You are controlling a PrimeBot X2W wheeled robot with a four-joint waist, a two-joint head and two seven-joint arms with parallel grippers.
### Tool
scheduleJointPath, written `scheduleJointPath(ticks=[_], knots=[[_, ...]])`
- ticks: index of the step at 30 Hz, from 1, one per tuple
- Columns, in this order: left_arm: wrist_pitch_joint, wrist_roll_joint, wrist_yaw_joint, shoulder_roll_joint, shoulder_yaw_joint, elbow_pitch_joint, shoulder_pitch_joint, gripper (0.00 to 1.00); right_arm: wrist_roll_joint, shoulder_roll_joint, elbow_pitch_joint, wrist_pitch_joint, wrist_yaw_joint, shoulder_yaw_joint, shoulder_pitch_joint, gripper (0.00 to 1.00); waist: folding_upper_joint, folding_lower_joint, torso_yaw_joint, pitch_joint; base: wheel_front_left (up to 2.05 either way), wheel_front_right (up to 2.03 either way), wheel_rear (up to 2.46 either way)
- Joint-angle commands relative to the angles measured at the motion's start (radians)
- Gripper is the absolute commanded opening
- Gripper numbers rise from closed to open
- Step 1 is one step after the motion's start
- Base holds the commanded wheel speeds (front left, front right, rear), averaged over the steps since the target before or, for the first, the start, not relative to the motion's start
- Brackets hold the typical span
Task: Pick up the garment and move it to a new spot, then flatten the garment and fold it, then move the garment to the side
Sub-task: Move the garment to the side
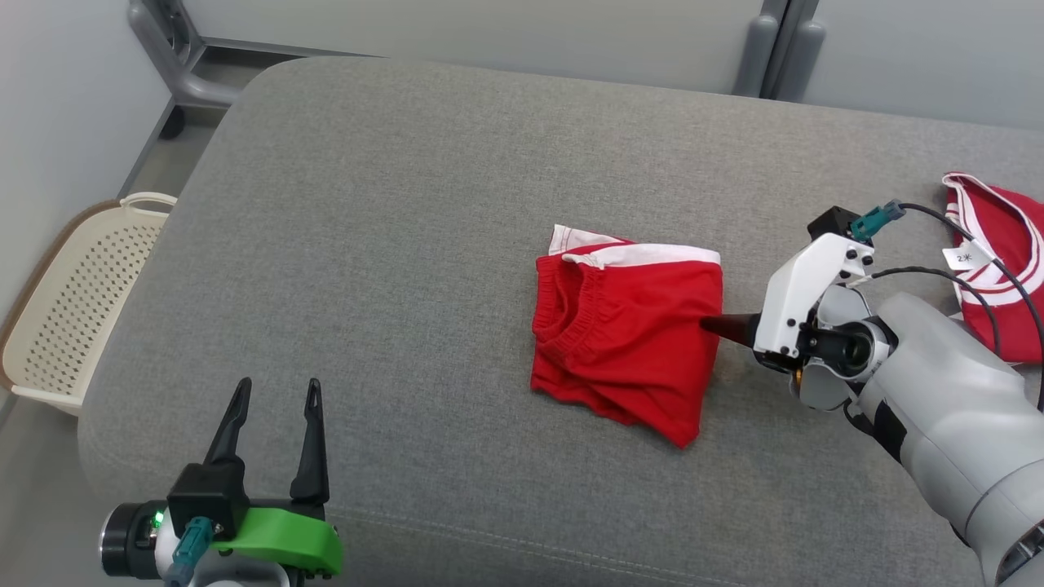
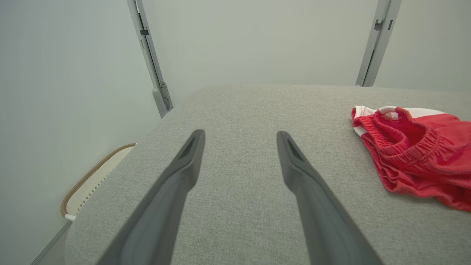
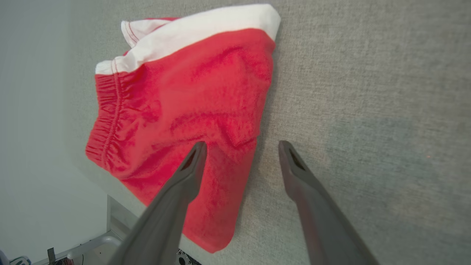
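The folded red shorts with a white band (image 1: 624,342) lie right of centre on the grey fabric-covered surface (image 1: 391,244). They are nearly square, slightly longer from the far white band toward me, with the elastic waist on their left. My right fingers (image 1: 718,324) are by far the nearer pair. They sit at the shorts' right edge, pointing leftward into it and spread wide, holding nothing. In the right wrist view one finger lies over red cloth and the other over bare grey, so they straddle that edge. My left fingers (image 1: 310,432) wait near the front left corner, equally wide and empty, well apart from the shorts. I judge the folding done, so closing on this edge would start the move aside.
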Motion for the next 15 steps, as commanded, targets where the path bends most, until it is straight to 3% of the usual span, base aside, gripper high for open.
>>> scheduleJointPath(ticks=[1, 15], knots=[[-0.001, 0.001, 0.006, 0.0, 0.0, -0.002, -0.011, 1.0, -0.001, 0.006, 0.016, 0.007, 0.0, 0.002, -0.012, 1.0, 0.0, 0.0, 0.013, 0.003, 0.0, 0.0, 0.0], [-0.001, -0.021, 0.004, -0.008, -0.023, 0.011, -0.023, 1.0, 0.034, 0.058, 0.184, 0.039, 0.0, -0.022, -0.064, 1.0, 0.0, 0.0, 0.068, 0.039, 0.0, 0.0, 0.0]])
